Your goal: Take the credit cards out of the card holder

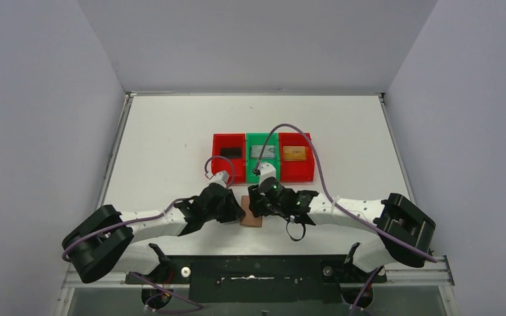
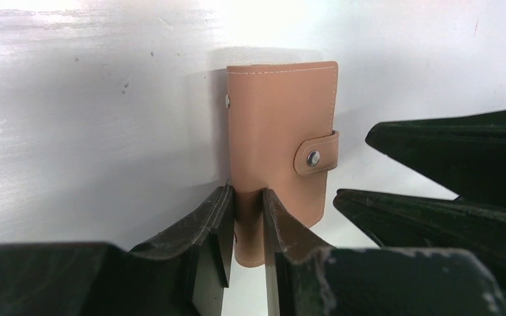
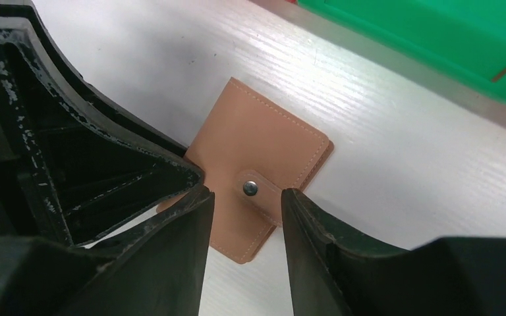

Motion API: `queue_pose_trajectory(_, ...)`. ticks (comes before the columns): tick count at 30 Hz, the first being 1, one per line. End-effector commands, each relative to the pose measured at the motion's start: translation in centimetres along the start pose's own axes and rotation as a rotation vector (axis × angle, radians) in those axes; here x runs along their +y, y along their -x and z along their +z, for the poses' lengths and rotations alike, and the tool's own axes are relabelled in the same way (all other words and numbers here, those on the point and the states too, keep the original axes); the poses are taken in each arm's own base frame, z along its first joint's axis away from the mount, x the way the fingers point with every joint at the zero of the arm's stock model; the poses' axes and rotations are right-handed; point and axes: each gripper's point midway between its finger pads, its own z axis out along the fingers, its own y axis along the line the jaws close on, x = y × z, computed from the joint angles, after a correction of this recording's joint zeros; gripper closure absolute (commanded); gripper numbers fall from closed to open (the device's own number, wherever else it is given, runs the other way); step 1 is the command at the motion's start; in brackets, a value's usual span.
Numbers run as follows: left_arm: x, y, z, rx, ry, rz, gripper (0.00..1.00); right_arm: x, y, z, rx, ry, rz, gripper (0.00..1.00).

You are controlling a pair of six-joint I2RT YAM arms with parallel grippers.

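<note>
- Top view: a small tan-brown leather card holder (image 1: 252,220) is seen lying closed on the white desk (image 1: 171,145), between the left hand (image 1: 239,214) and the right hand (image 1: 255,209). Beyond it, a black card (image 1: 229,152), a silver-grey card (image 1: 261,153) and a gold-orange card (image 1: 294,153) are laid in a red plastic bin (image 1: 216,158), a green bin (image 1: 249,164) and a second red bin (image 1: 298,172).
- Left wrist view: the holder's near end is flanked by the left hand's narrowly parted fingers (image 2: 214,224); whether it is grasped cannot be told.
- Right wrist view: the snapped strap tab (image 3: 263,191) is straddled by the right hand, which is released, with its fingers apart.
</note>
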Motion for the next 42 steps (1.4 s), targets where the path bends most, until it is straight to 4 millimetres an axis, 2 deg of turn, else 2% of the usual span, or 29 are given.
queue_pose_trajectory(1,0.0,0.0,-0.3,-0.008,-0.004,0.024,0.95,0.8,1.6,0.5,-0.047,0.104,-0.080,0.57)
queue_pose_trajectory(9,0.0,-0.1,-0.2,-0.004,-0.003,0.026,0.97,1.4,0.8,1.6,0.000,0.162,-0.165,0.61)
queue_pose_trajectory(20,-0.1,0.0,-0.1,-0.003,0.001,0.031,0.98,-1.1,-2.7,3.3,0.121,0.017,-0.213,0.63)
queue_pose_trajectory(26,0.0,0.0,-0.1,-0.001,0.006,0.036,0.99,-2.5,-4.1,4.0,0.141,-0.117,-0.239,0.75)
queue_pose_trajectory(30,0.3,-0.1,-0.1,0.001,0.014,0.036,1.00,-2.6,-3.5,3.8,0.089,-0.141,-0.184,0.89)
queue_pose_trajectory(33,0.4,-0.1,-0.2,-0.001,0.017,0.035,1.00,-1.8,-2.6,3.5,0.035,-0.116,-0.122,0.99)
queue_pose_trajectory(42,1.6,-0.2,-0.3,-0.011,0.063,0.029,1.00,0.9,0.4,2.3,-0.068,0.035,0.044,1.00)
